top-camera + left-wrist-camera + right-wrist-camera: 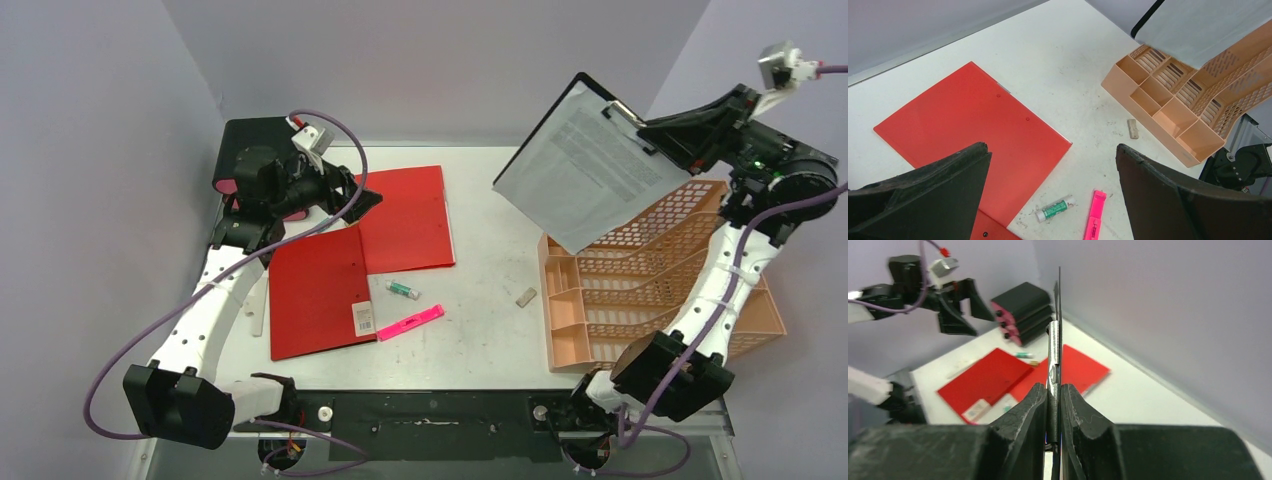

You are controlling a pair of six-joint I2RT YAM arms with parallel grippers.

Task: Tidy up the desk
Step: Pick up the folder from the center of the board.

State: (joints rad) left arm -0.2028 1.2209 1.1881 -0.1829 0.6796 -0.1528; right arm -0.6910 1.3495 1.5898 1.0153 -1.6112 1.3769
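Clamped shut, the right gripper (648,130) has its two black fingers pinched on the clip end of a black clipboard with a white printed sheet (590,165). I have the board lifted clear, tilted, hanging over the far end of the orange perforated plastic file rack (640,290). On my right wrist feed the board stands edge-on between the fingers, squeezed from both sides. The left gripper (368,192) is spread wide with nothing in it, and it hovers above the far one of two flat red plastic folders (405,215). The nearer red folder (315,290) overlaps that one at a corner and carries a small printed label by its near right corner. The large white scuffed desk (480,200) lies under both arms, with its black front rail running between the two bases at the near edge. The rack sits along its right side and the black drawer box with pink drawers (245,140) at its far left corner, behind the left arm. On the bare patch between folders and rack I see three loose bits, all apart from one another: a green-and-white glue stick (403,290) just beside the nearer folder, a pink highlighter pen (411,322) touching that folder's right edge, and a small beige eraser block (526,297) near the rack's front wall.
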